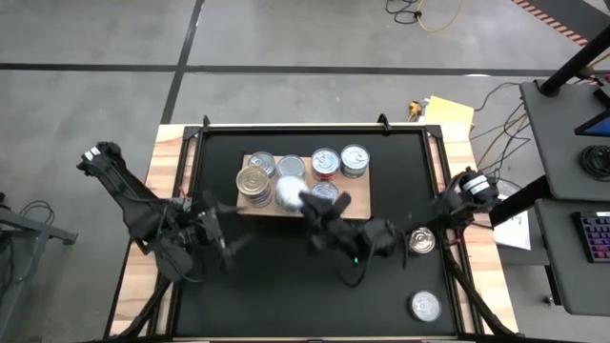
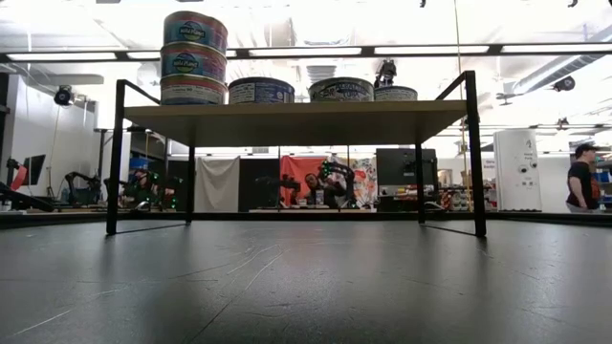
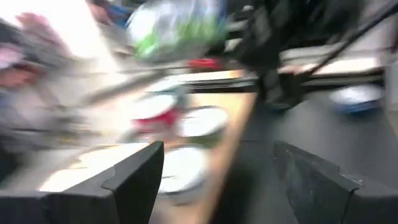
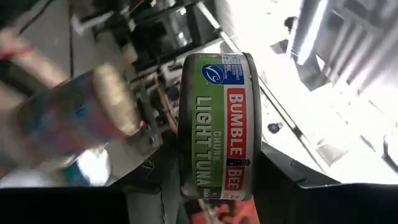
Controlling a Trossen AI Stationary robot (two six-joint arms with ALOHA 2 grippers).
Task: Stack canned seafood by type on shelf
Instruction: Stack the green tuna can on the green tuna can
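The light-wood shelf [image 1: 355,198] stands on the black mat and carries several round tins of canned seafood [image 1: 325,162]. In the low view one stack of three [image 2: 194,57] rises at the shelf's left end. My right gripper [image 1: 303,202] hovers over the shelf's near edge, shut on a green-labelled Bumble Bee tuna can [image 4: 217,124]. My left gripper [image 3: 217,180] is open and holds nothing. It sits above the mat, left of the shelf's near left corner [image 1: 233,238]. My right gripper pinches the tuna can between its two fingers [image 4: 166,186], one on each flat end, with the label side [image 4: 214,180] facing the wrist camera. The can is lifted clear of the shelf and the mat.
Two loose tins lie on the mat at the right, one near the right arm [image 1: 420,240] and one by the near right corner [image 1: 425,306]. The shelf has a black frame of thin legs [image 2: 115,158]. The mat near and left of the shelf is bare.
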